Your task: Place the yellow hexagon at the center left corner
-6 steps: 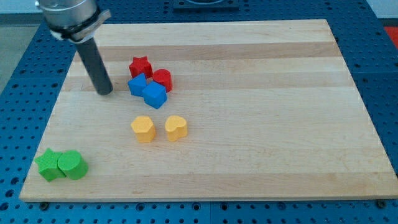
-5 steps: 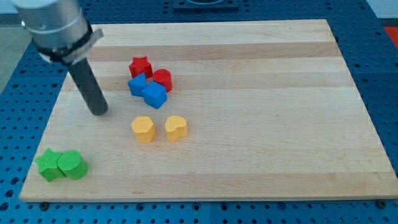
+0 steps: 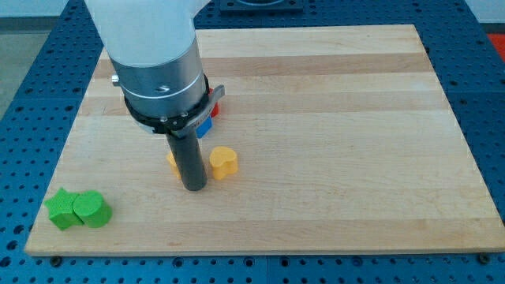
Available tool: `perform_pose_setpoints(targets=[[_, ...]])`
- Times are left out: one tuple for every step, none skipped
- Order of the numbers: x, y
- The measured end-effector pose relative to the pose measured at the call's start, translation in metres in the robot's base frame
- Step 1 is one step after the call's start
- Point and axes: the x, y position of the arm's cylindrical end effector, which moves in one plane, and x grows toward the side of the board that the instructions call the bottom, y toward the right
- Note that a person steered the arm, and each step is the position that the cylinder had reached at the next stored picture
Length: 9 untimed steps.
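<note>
My tip [image 3: 194, 186] rests on the board just below the yellow hexagon [image 3: 171, 161], which is mostly hidden behind the rod; only its left edge shows. A yellow heart-shaped block [image 3: 224, 162] sits just right of the rod. The arm's body covers the red and blue blocks; only slivers of a red block [image 3: 214, 108] and a blue block [image 3: 204, 128] show at its right edge.
A green star block [image 3: 60, 210] and a green round block [image 3: 91, 209] sit together near the board's bottom left corner. The wooden board [image 3: 339, 142] lies on a blue perforated table.
The arm has swung from the board's left side down and right, so the tip now stands below the yellow hexagon and the arm hides the red and blue blocks. No block has visibly moved.
</note>
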Motion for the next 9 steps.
perform_pose_setpoints(targets=[[-0.007, -0.031], [-0.023, -0.017], [-0.023, 0.018], [-0.036, 0.025], [-0.044, -0.004], [-0.044, -0.044], [-0.045, -0.062], [-0.045, -0.040], [-0.046, -0.001]])
